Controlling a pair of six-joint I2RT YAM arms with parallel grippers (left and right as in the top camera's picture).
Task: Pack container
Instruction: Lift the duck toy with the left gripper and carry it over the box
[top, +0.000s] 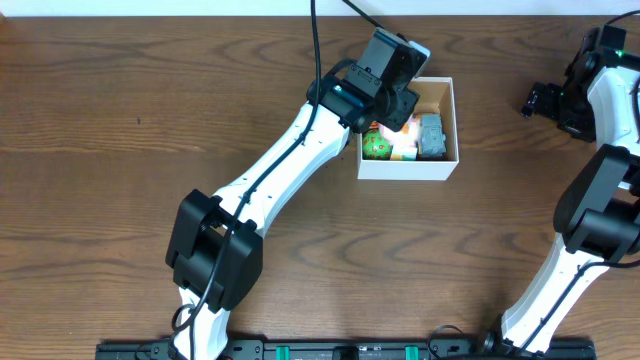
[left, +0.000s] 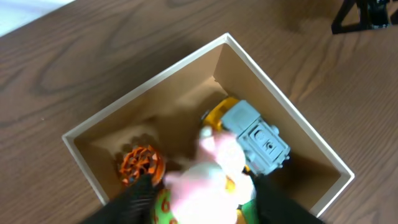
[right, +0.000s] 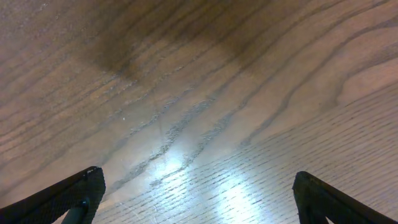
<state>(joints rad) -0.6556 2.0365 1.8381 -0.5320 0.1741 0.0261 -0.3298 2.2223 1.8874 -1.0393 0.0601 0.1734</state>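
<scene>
The container (top: 405, 168) is a square box with white walls and a brown inside, at the back middle of the table; it also shows in the left wrist view (left: 261, 68). In it lie a grey-blue toy (left: 258, 137), an orange toy (left: 140, 163), a yellow toy (left: 219, 112) and a green toy (top: 376, 147). My left gripper (top: 395, 112) hangs over the box, its fingers (left: 208, 199) opening around a blurred white and pink toy (left: 214, 171). My right gripper (top: 540, 98) is open and empty over bare wood at the far right; it also shows in the right wrist view (right: 196, 199).
The wooden table (top: 120, 150) stretches left of the box. The left arm (top: 270, 180) runs diagonally from the front edge to the box. The right arm's base (top: 590, 220) stands at the front edge, right of the middle.
</scene>
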